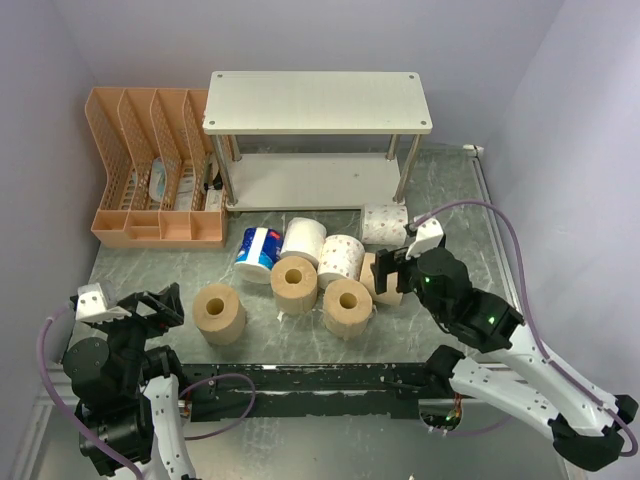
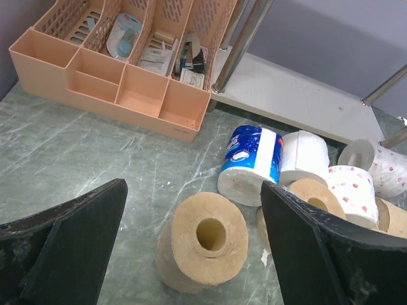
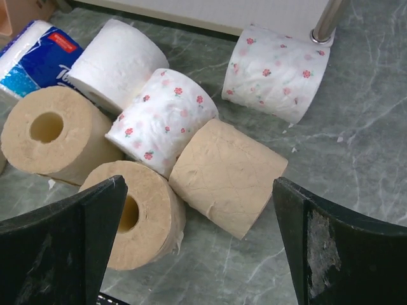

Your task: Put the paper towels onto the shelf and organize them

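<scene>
The two-tier shelf (image 1: 318,100) stands at the back with both boards bare. Eight rolls lie on the table in front of it. A lone tan roll (image 1: 219,313) stands upright on the left, just ahead of my open, empty left gripper (image 1: 160,305); it sits between the fingers in the left wrist view (image 2: 202,241). My right gripper (image 1: 395,268) is open and empty over a tan roll lying on its side (image 3: 226,175). Nearby are two more tan rolls (image 3: 137,219), a blue-and-white roll (image 1: 258,252), a plain white roll (image 1: 303,240) and two floral white rolls (image 1: 340,260).
An orange slotted organizer (image 1: 150,170) with small items stands left of the shelf. One floral roll (image 1: 384,223) rests against the shelf's front right leg (image 3: 325,22). Grey walls close the back and sides. A black rail (image 1: 320,380) runs along the near edge.
</scene>
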`<action>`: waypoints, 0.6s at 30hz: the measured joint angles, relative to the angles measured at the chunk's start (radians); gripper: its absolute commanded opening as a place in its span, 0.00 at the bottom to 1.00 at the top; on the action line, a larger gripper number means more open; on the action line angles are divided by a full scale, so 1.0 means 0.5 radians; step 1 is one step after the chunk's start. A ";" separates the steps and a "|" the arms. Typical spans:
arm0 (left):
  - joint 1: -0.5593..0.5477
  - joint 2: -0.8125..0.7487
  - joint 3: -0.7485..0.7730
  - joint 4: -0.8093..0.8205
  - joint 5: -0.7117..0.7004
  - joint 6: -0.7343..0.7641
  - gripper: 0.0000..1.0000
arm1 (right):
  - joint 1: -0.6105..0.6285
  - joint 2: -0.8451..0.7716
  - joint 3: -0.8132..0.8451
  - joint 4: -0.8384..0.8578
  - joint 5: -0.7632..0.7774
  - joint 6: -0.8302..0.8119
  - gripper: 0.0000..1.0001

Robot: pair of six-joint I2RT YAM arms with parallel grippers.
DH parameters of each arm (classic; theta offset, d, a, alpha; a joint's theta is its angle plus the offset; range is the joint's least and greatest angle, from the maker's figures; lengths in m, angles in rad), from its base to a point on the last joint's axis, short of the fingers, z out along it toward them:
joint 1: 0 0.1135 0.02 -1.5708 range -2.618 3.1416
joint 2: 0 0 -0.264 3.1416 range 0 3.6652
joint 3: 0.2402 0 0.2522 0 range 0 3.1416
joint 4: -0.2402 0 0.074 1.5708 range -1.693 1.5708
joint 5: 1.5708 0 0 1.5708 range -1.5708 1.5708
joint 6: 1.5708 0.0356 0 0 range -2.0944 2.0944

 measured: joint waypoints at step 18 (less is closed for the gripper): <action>0.000 0.000 0.008 -0.002 0.014 0.000 0.98 | 0.011 -0.094 0.325 -0.201 0.225 0.266 1.00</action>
